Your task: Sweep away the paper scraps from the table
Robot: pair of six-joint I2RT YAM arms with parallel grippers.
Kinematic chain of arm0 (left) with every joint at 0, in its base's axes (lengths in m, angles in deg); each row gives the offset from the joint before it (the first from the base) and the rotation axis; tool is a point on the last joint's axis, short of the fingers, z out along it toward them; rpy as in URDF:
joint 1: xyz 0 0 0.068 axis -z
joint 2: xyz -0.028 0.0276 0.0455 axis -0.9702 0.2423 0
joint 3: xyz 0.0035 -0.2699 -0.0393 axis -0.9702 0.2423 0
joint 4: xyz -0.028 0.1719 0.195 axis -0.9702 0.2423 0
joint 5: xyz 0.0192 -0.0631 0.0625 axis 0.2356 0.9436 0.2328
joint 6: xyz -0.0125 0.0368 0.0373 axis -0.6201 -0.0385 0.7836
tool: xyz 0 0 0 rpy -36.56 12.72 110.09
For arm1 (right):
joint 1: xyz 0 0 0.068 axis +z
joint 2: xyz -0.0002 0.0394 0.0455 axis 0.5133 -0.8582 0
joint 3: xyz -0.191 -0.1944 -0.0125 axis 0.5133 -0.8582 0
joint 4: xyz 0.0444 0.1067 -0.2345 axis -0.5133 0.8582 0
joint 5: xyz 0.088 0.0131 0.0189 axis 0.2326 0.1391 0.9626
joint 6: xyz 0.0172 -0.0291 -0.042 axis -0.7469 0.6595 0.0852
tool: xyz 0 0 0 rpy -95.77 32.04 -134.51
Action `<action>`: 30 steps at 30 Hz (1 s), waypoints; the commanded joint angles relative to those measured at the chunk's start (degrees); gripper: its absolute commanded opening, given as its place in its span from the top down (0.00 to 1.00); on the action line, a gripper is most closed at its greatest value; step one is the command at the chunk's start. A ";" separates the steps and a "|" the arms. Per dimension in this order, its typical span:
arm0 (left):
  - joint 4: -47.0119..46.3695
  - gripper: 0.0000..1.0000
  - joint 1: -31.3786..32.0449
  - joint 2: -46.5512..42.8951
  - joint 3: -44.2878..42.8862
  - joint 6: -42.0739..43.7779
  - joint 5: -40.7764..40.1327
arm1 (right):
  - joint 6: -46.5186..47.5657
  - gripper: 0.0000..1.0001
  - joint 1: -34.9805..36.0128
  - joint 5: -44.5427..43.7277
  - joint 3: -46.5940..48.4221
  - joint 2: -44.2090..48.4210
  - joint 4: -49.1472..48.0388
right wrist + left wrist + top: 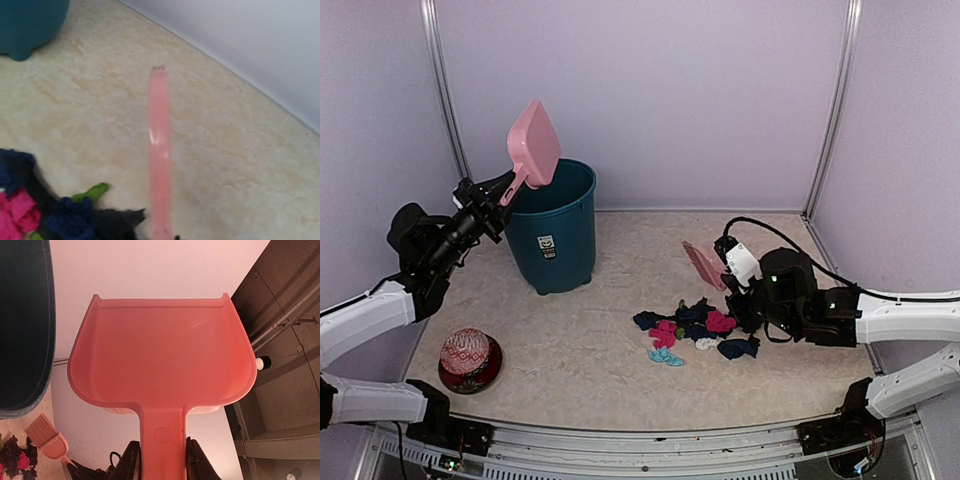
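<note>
beige table [570, 375]: the paper scraps [695, 330] lie heaped at four o'clock, seemingly all left to sweep. my left gripper [162, 457] clamps the empty dustpan [160, 355] over the bin [555, 235]; my right gripper [738, 288] grips the brush [704, 265] beside them.

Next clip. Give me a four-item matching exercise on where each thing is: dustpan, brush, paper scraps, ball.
Things:
1. dustpan
2. brush
3. paper scraps
4. ball

Places:
a. in a dark bowl at the near left of the table
b. heaped on the table, right of centre
c. held up near the bin by the left tool
d. just behind the heap, in the right tool

Pairs: 1-c, 2-d, 3-b, 4-a
</note>
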 commanded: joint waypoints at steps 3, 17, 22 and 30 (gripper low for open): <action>1.98 1.00 -0.29 -1.19 -3.57 6.86 2.36 | -6.39 1.00 -1.51 10.94 2.64 1.51 2.04; 26.85 1.00 6.54 -5.18 -13.05 40.34 4.66 | -26.03 1.00 -1.57 37.67 5.84 -1.93 -2.39; 39.49 1.00 15.56 -5.50 -18.05 53.99 -3.11 | -35.17 1.00 -1.62 44.19 6.71 -7.78 -3.53; 49.17 1.00 27.93 -5.08 -20.09 65.19 -13.44 | -42.55 1.00 -1.83 43.70 8.68 -17.19 1.73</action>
